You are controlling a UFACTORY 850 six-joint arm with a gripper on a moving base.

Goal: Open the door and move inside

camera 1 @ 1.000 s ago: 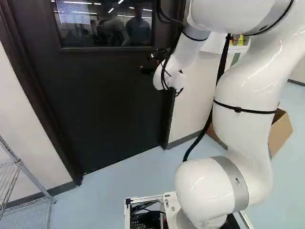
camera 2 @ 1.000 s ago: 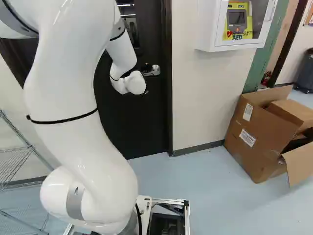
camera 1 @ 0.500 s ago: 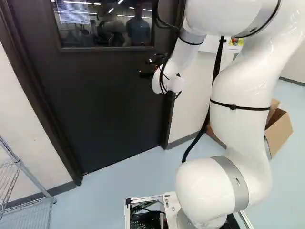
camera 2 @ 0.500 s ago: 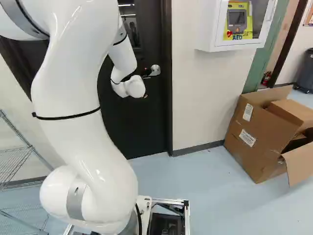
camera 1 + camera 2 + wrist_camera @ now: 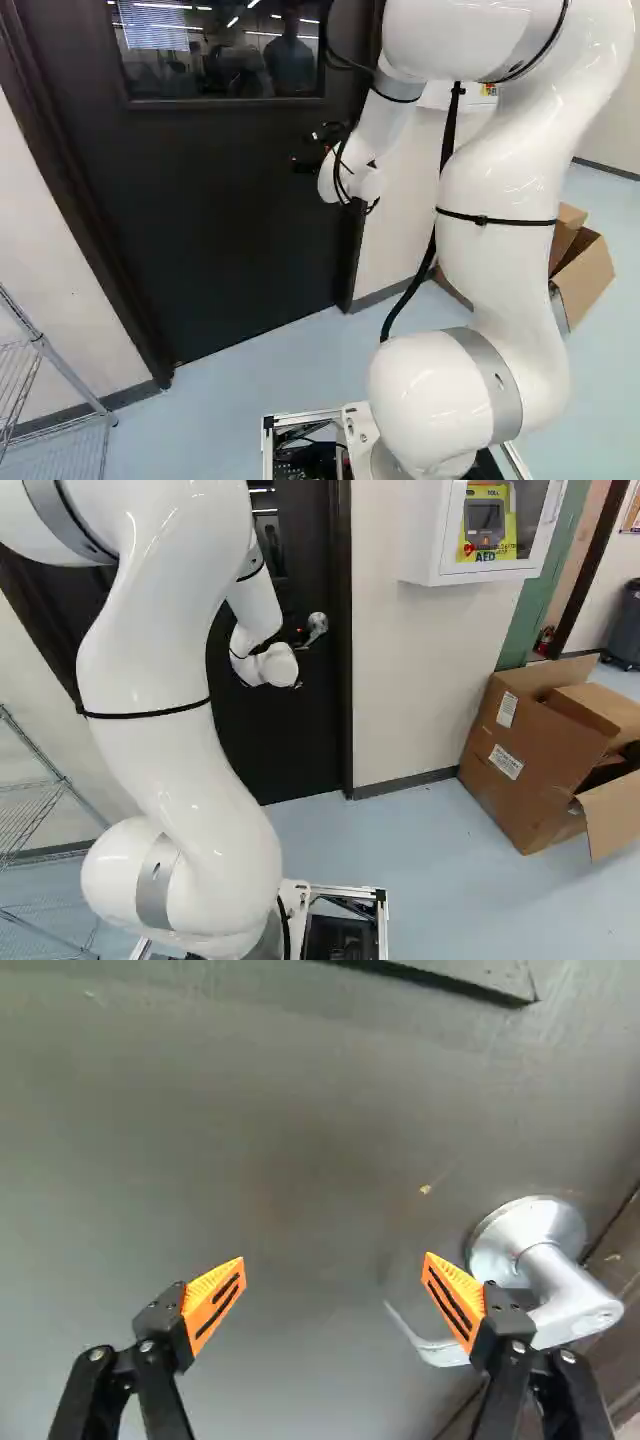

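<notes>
The black gripper (image 5: pixel 308 149) is up against the dark door (image 5: pixel 215 220) in the left base view. Seen from the wrist, the gripper (image 5: pixel 335 1300) has its orange-padded fingers wide apart, door surface and the tip of the door handle between them. The silver lever handle (image 5: pixel 575 1305) lies at one finger, which hides part of it; its curved end shows past that finger, and whether they touch I cannot tell. In the right base view the handle (image 5: pixel 317 625) slopes downward beside the wrist. The door stands closed in its frame.
A wire shelf (image 5: pixel 50 365) stands left of the door. Right of the door frame (image 5: pixel 341 680) are a wall, a white cabinet (image 5: pixel 425 540) and an open cardboard box (image 5: pixel 530 760). The door's window (image 5: pixel 220 50) is above the gripper.
The handle's lever has turned from nearly level to sloping down. The wrist has sunk slightly, and the upper arm has swung left in the left base view. The base has not moved.
</notes>
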